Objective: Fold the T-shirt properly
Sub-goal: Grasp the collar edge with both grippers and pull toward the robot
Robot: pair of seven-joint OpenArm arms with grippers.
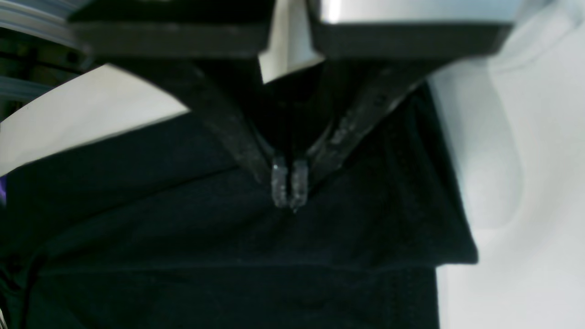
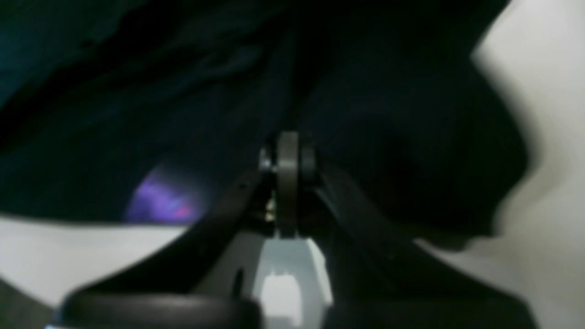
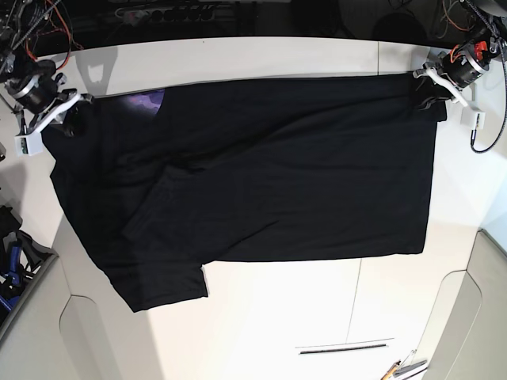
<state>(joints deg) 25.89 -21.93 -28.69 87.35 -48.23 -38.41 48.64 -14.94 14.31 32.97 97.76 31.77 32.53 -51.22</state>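
Observation:
The black T-shirt point(image 3: 301, 174) lies spread sideways on the white table point(image 3: 277, 317), with one sleeve point(image 3: 162, 281) pointing to the front left. A bit of purple print point(image 3: 147, 102) shows at its far left edge. My left gripper point(image 3: 430, 96) is at the shirt's far right corner. In the left wrist view this gripper point(image 1: 289, 189) is shut, pinching the black cloth point(image 1: 183, 228). My right gripper point(image 3: 73, 120) is at the far left edge. In the blurred right wrist view it point(image 2: 288, 155) is shut amid dark cloth point(image 2: 388, 114), beside the purple print point(image 2: 160, 203).
Cables and electronics point(image 3: 32, 24) sit at the back left, and a power strip point(image 3: 174, 12) lies along the back edge. Dark gear point(image 3: 12, 261) stands off the table's left side. Small tools point(image 3: 404, 368) lie at the front right. Bare tabletop lies in front of the shirt.

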